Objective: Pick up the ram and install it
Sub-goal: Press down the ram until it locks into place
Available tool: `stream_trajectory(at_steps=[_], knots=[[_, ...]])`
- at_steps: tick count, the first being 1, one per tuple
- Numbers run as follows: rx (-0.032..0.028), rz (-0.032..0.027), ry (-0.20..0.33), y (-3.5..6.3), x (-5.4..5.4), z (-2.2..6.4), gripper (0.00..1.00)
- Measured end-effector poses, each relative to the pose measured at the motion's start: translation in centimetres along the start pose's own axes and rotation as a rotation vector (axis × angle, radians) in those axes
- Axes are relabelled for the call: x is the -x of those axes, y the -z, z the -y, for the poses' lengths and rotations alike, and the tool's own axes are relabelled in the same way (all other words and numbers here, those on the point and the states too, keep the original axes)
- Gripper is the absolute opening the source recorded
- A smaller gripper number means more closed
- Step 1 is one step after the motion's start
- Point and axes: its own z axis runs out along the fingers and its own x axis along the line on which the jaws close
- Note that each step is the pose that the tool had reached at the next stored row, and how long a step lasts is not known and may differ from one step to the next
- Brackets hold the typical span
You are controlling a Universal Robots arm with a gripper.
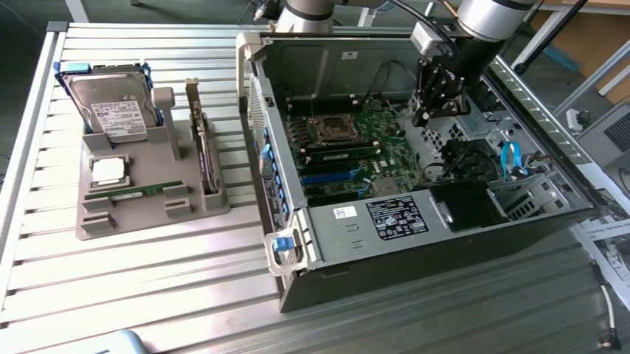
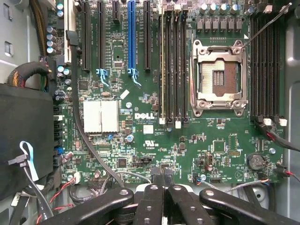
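1. exterior view: the gripper (image 1: 436,103) hangs inside the open computer case (image 1: 295,221), above the motherboard (image 1: 355,147) near its far edge, well apart from the parts holder.
2. wrist view: gripper (image 2: 164,185) fingers are pressed together with nothing between them, so it is closed and empty. it looks straight down on the board, probably to take in the slot layout.
3. the ram (image 1: 133,192) is not picked up yet. it stands on the grey parts tray (image 1: 99,228) on the slatted table (image 1: 147,295), on the exterior view's left of the case, resting in a shallow cradle with raised stops at both ends that keep it from sliding.
4. ram orientation: standing on its long edge in the cradle rather than lying flat, long axis roughly across the exterior view, left to right with a slight tilt. which edge is up i cannot tell.
5. other tray parts: hard drive (image 1: 113,103) propped upright at the back, square processor chip (image 1: 108,171) just behind the ram, expansion card (image 1: 203,140) standing on edge in its slot on the tray's side nearer the case.
6. wrist view: dark memory slots (image 2: 171,65) run beside the empty cpu socket (image 2: 218,77), more slots on its other side. whether any slot already holds a stick i cannot tell for sure.
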Motion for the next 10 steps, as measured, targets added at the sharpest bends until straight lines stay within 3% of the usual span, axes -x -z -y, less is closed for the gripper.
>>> stream_trajectory(at_steps=[10], knots=[[0.0000,-0.0036,0.000,0.29,-0.01,-0.01,0.11]])
